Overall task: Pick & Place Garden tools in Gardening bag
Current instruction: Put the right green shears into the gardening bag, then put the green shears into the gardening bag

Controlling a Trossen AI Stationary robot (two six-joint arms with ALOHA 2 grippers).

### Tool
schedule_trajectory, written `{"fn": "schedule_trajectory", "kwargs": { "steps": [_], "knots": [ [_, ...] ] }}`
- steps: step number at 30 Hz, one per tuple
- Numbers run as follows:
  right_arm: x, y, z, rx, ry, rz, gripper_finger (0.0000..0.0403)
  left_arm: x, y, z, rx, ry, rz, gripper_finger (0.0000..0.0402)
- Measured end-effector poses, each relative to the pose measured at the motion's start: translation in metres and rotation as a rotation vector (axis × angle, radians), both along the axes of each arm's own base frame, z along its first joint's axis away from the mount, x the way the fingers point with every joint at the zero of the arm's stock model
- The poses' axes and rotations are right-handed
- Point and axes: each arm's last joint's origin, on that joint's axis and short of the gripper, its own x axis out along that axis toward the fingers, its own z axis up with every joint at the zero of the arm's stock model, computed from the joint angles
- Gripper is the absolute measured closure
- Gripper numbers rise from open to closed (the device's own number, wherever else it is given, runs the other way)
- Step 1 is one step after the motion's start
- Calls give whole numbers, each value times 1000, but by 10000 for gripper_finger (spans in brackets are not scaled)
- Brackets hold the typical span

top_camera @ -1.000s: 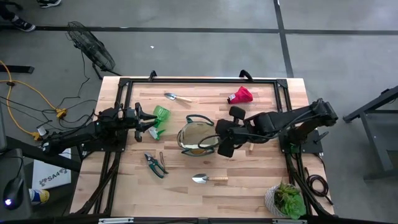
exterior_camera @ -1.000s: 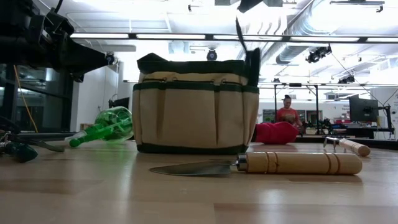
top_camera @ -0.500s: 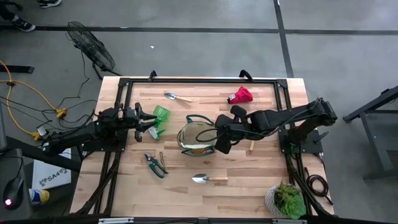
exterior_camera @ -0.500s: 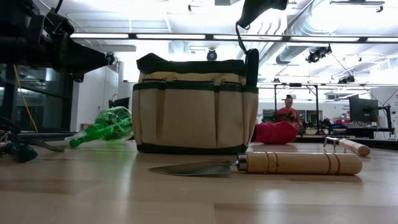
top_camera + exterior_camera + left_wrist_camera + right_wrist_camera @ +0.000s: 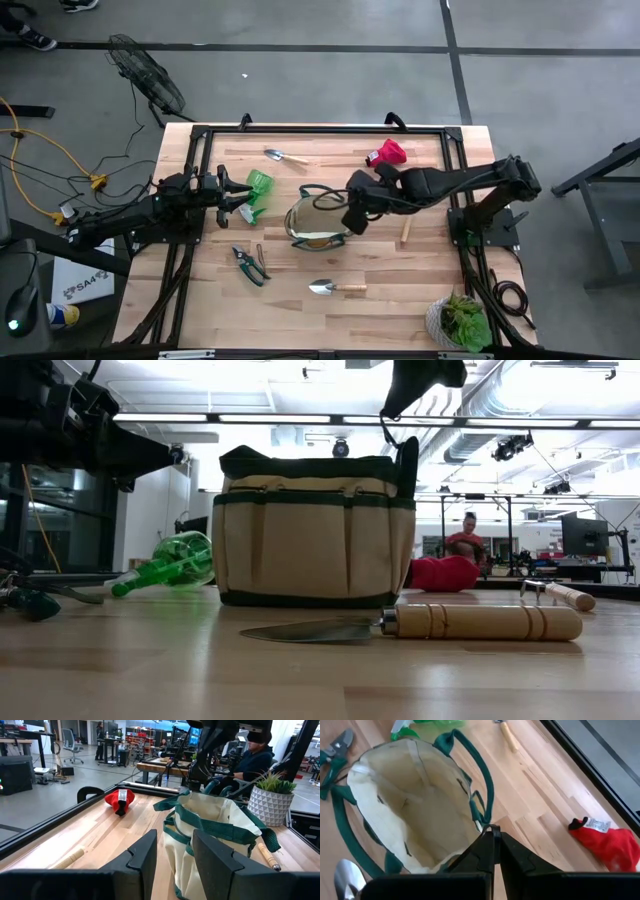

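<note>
Over the bag's (image 5: 318,222) right rim hovers the right gripper (image 5: 352,212), fingers pressed together and holding nothing; the mouth stands open by itself. At the left edge waits the left gripper (image 5: 240,196), fingers parted and empty, beside the green piece (image 5: 257,187). Trowels (image 5: 336,288), shears (image 5: 249,264) and the red piece (image 5: 387,153) lie around the mid-table bag.

On the table — two silver trowels (image 5: 285,156) (image 5: 335,288), one pair of pruning shears (image 5: 250,264), one bright green piece (image 5: 257,189), one red piece (image 5: 386,153), one wooden-handled tool (image 5: 405,233), one gardening bag (image 5: 315,222), one potted plant (image 5: 460,320) — plus two robot arms.
</note>
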Motion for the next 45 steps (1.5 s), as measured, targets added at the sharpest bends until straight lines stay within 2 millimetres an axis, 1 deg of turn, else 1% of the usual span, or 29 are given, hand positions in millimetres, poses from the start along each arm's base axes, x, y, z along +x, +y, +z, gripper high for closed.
{"fn": "schedule_trajectory", "kwargs": {
  "steps": [5,8,11,18,23,26,30,33,41,45],
  "knots": [
    [0,1,0,1,1,3,395,0,0,0,0,0,0,278],
    [0,1,0,0,1,3,379,0,0,0,0,0,0,278],
    [0,1,0,0,1,3,348,0,0,0,0,0,0,278],
    [-3,0,0,-6,20,2,261,0,0,0,0,0,0,278],
    [-7,0,5,11,-5,-20,225,0,0,0,0,0,0,278],
    [-9,-1,7,22,-12,-39,218,0,0,0,0,0,0,278],
    [-15,-2,11,36,-21,-61,218,0,0,0,0,0,0,278],
    [-21,2,13,44,-16,-67,218,0,0,0,0,1,0,278],
    [-28,17,16,75,-7,-8,219,0,0,0,0,0,0,278],
    [-32,19,15,145,-4,-66,219,0,0,0,0,0,0,278]
  ]
}}
